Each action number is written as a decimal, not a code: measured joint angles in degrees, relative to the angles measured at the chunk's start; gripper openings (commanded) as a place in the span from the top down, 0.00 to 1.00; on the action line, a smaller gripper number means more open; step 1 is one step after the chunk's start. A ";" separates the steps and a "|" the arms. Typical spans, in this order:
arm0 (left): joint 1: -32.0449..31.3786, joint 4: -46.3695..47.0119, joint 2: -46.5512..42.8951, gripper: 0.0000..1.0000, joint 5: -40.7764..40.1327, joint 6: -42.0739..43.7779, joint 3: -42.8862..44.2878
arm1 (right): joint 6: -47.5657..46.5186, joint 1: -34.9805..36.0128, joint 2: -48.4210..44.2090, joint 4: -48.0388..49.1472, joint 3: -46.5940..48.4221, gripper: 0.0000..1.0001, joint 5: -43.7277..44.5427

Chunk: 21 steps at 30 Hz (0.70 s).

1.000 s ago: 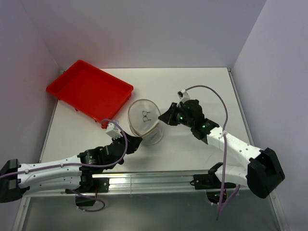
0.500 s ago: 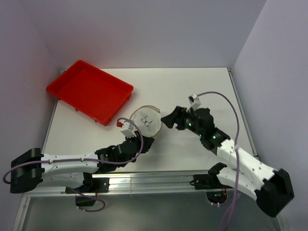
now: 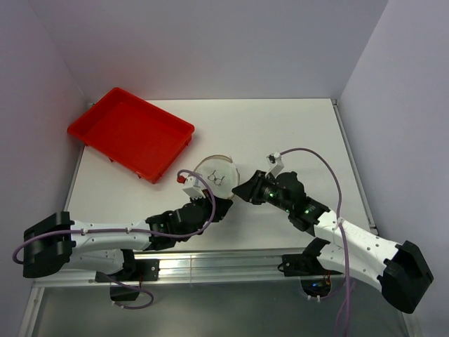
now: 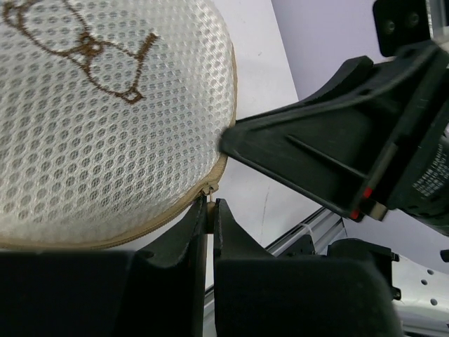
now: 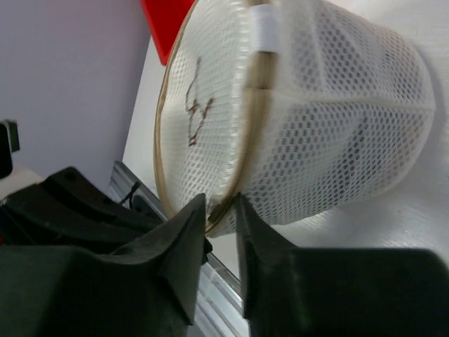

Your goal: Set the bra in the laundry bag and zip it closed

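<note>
White worktop point(image 3: 280, 133), mostly bare. Red tray point(image 3: 130, 130) sits at its far left corner, well apart from the work and with nothing visible in it.

Laundry bag point(image 3: 214, 175) sits near the middle of the worktop, between the two arms. It is tipped so its round face, with the bra outline point(image 4: 91, 42), looks up and toward the near edge. This turns the rim seam toward both sets of jaws.

Bra: not made out for certain. A dim dark patch behind the mesh in the right wrist view may be it, which would mean it is already inside.

Right gripper point(image 5: 221, 210): jaws closing on the rim of the bag, with the beige zip tape point(image 5: 254, 74) running down into the gap between them. My reading is that it will act as an anchor, keeping the soft drum from turning or sliding when the zip is drawn.

Left gripper point(image 4: 212, 210): at the near side of the rim, close beside the right one. The jaws are nearly together, nipping a thin pale tab, the zip pull point(image 4: 212, 202), just below where the seam ends.

Judgement: this is the zipping step. The tape along the lower edge looks joined up to the pull. Whether the stretch beyond it is open cannot be told from here.

Risk: the tab is small and could slip out under a hard tug.
</note>
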 measured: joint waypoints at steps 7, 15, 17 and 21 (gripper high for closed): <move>0.00 -1.22 -1.70 1.00 0.33 0.44 -0.02 | 1.01 0.13 1.29 0.63 0.04 1.00 1.64; 0.00 -6.99 -11.13 1.00 -1.29 -0.20 -4.00 | -2.99 -4.13 3.52 -0.85 3.04 1.00 2.73; 0.00 -9.25 -14.47 1.00 -2.38 -0.68 -5.16 | -4.37 -6.19 5.88 -0.92 4.52 1.00 2.38; 0.00 -14.53 -20.68 1.00 -5.11 -1.62 -6.29 | -6.93 -9.70 11.63 -1.16 8.59 1.00 -0.90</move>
